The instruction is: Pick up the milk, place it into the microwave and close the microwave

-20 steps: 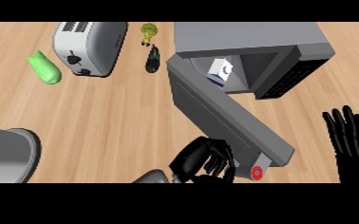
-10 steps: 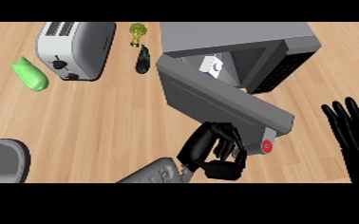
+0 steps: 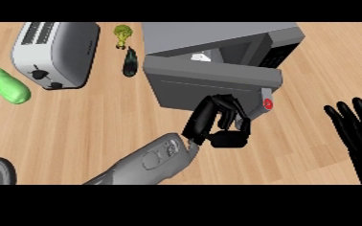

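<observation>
- A light wooden counter (image 3: 84, 124) is filling the view.
- A green vegetable (image 3: 10, 88) is lying at the left edge, beside a silver toaster (image 3: 56, 52).
- A broccoli (image 3: 123, 32) and a dark eggplant (image 3: 130, 62) are lying just left of the microwave (image 3: 212, 36).
- The milk (image 3: 201, 56) is sitting inside the microwave, showing as a white sliver above the part-open door (image 3: 205, 84) with its red button (image 3: 268, 104).
- The left hand (image 3: 219, 124), fingers curled and holding nothing, is touching the door.
- The right hand (image 3: 346, 124) is resting at the right edge, fingers straight.

Matt grey metal microwave (image 3: 212, 81) and glossy toaster (image 3: 63, 48) on pale wood-grain counter (image 3: 84, 119).
</observation>
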